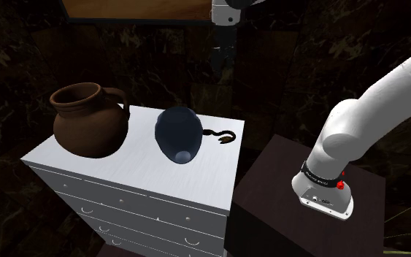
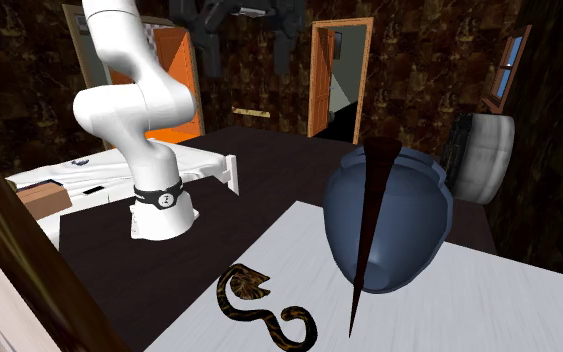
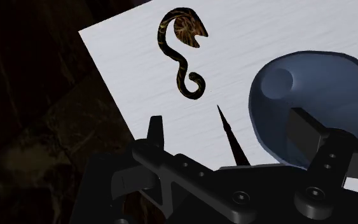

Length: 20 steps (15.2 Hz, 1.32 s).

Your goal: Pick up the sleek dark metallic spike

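A thin dark spike (image 2: 366, 235) leans point-down on the white dresser top (image 2: 469, 300), its wide end propped against a dark blue vase (image 2: 399, 215) standing upright. In the wrist view the spike (image 3: 233, 141) shows far below, between the fingers and beside the vase (image 3: 311, 89). My gripper (image 3: 229, 130) is open with nothing in it. It hangs high above the dresser's end nearest the stand (image 1: 220, 66), and its fingers stand apart in the second exterior view (image 2: 245, 48).
A dark snake-shaped curl (image 1: 222, 136) lies on the dresser top near the spike's tip (image 2: 264, 305). A brown jug (image 1: 87, 120) stands at the far end. The dresser (image 1: 145, 190) has drawers; the dark stand (image 1: 284, 204) is beside it.
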Tool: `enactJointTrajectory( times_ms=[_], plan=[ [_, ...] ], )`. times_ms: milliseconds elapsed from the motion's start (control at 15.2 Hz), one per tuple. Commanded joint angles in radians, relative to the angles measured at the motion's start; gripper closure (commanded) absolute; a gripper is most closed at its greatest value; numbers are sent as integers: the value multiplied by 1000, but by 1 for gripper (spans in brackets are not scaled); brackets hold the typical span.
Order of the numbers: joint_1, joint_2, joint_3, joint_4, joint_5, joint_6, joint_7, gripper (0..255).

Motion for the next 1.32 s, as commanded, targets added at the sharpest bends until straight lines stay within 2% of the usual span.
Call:
enactJointTrajectory(
  times_ms=[0,594,1188,1254],
  plan=[
    [7,84,18,70,1,13,17,0],
    [39,428,72,389,-30,31,77,0],
    [40,428,71,288,-30,133,78,0],
    [40,429,71,289,-30,132,78,255]
  ],
)
